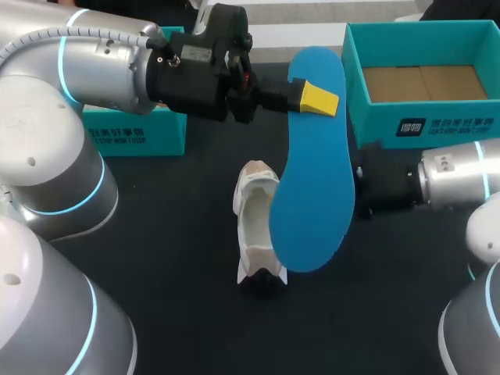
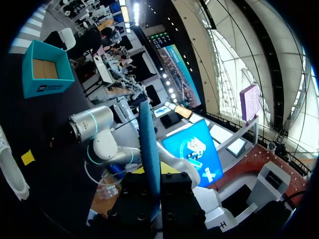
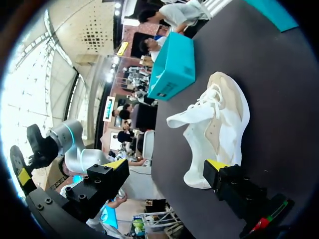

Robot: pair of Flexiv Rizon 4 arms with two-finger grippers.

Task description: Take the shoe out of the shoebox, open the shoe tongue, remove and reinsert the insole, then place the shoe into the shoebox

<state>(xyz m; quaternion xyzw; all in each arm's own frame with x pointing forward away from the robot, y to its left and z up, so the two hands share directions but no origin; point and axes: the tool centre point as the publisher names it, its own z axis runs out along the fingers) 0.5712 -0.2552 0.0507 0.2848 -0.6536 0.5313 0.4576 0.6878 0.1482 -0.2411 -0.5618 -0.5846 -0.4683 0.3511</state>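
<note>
My left gripper [image 1: 314, 97] is shut on the heel end of a blue insole [image 1: 312, 180] and holds it up above the table. In the left wrist view the insole [image 2: 148, 144] stands edge-on between the black fingers. Partly under the insole, a white shoe [image 1: 256, 223] lies on the dark table. My right arm [image 1: 445, 181] comes in above the table, its fingers hidden behind the insole. In the right wrist view my right gripper [image 3: 167, 167] is open, and the shoe [image 3: 214, 124] lies just ahead of its yellow tips with its tongue pulled up.
The open teal shoebox [image 1: 426, 125] stands at the back right with only brown card inside. A second teal box part [image 1: 137, 134] sits at the back left behind my left arm. The dark tabletop [image 1: 187, 312] fills the front.
</note>
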